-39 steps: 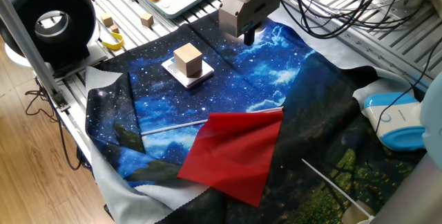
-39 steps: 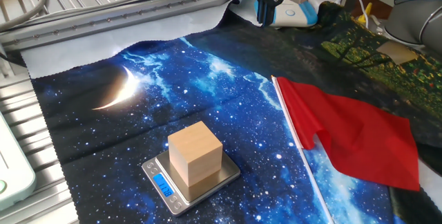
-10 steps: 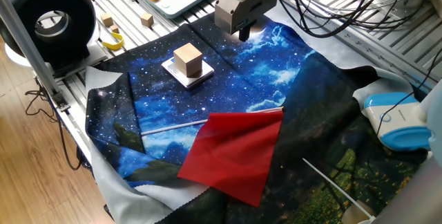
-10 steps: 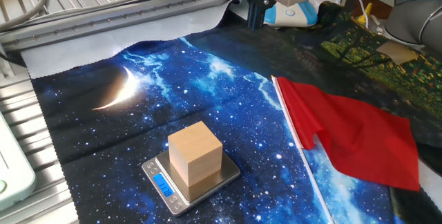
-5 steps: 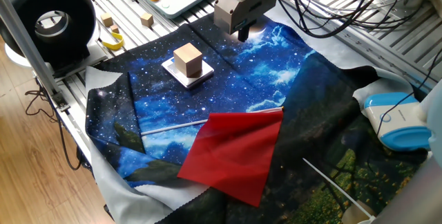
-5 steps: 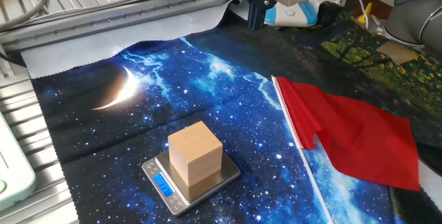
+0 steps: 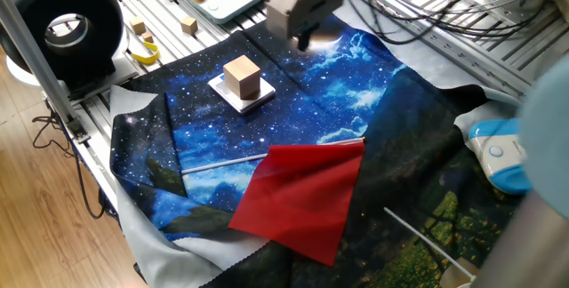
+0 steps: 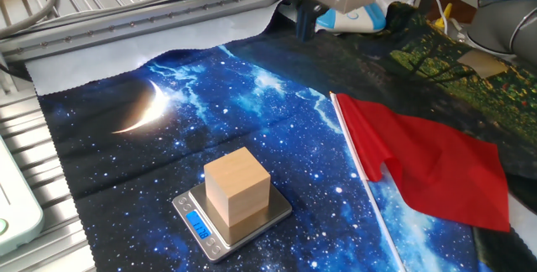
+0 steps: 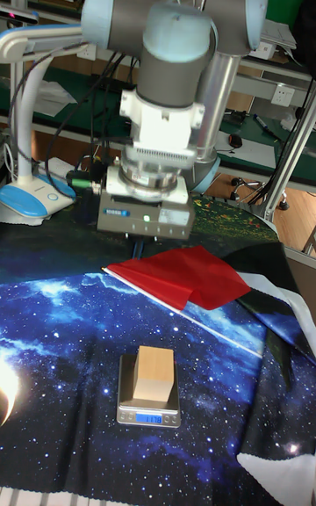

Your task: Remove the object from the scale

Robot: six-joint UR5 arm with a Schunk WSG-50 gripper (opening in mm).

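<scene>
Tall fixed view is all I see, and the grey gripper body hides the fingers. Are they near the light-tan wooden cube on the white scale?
Observer: No. The other fixed view shows the gripper over the far edge of the starry blue cloth, well apart from the light-tan wooden cube on the thin white square scale.
Operator: Open or shut?
Observer: Cannot tell; both fixed views blur the fingers into one dark shape.
Operator: Other cubes around?
Observer: Much smaller wooden cubes sit on the metal rack beyond the cloth.
</scene>
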